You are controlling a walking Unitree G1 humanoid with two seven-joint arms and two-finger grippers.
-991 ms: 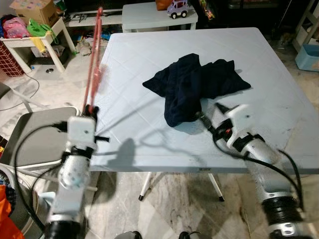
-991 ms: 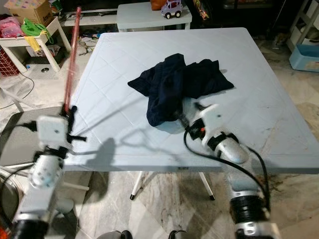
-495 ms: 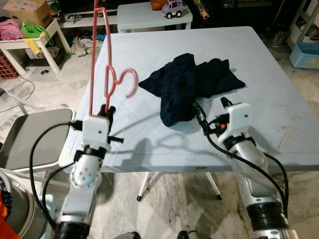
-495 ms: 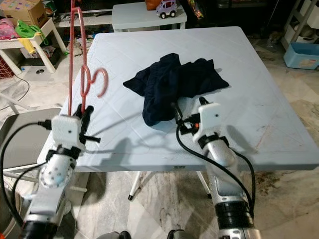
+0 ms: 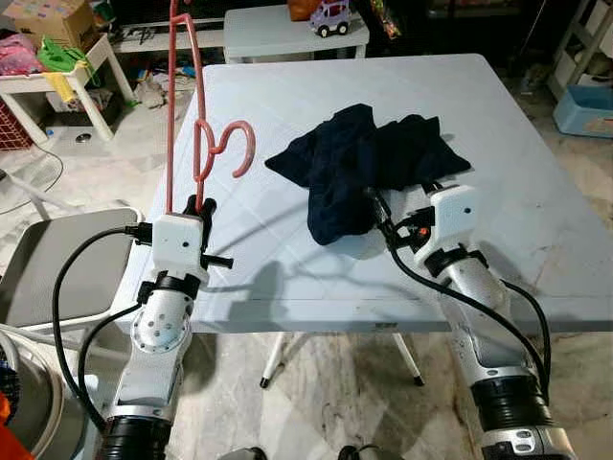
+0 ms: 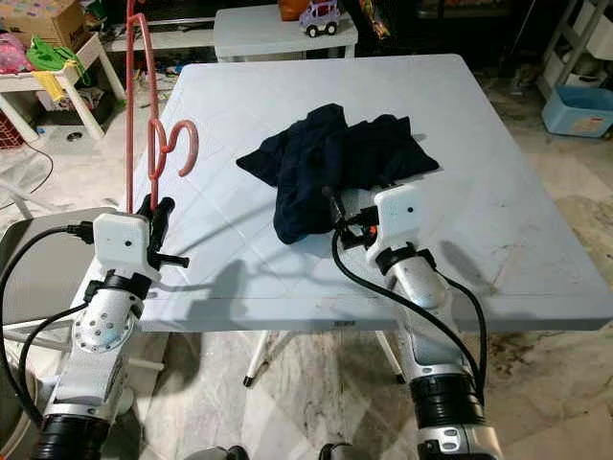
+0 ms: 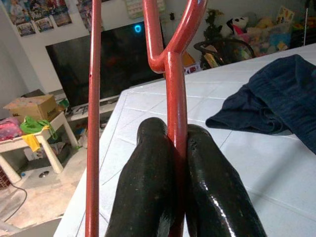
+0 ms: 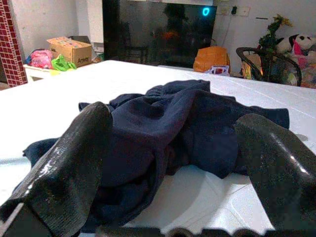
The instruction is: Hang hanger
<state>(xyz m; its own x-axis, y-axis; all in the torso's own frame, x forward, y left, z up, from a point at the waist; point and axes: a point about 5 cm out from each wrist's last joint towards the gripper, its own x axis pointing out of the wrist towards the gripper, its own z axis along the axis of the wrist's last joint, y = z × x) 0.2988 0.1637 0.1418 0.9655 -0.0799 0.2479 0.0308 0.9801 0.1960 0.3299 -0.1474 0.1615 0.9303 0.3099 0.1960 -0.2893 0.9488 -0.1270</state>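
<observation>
One white folding table takes up most of the scene, with a crumpled dark navy garment heaped near its middle. Beside the table's left edge, the left gripper clamps its two black fingers tight on a thin red hanger, held upright above the table's left edge; its long straight rods rise toward the top of the head views and its curled hook bends over toward the garment. Well above the table, the right gripper hovers with fingers spread wide, empty, their tips toward the garment.
</observation>
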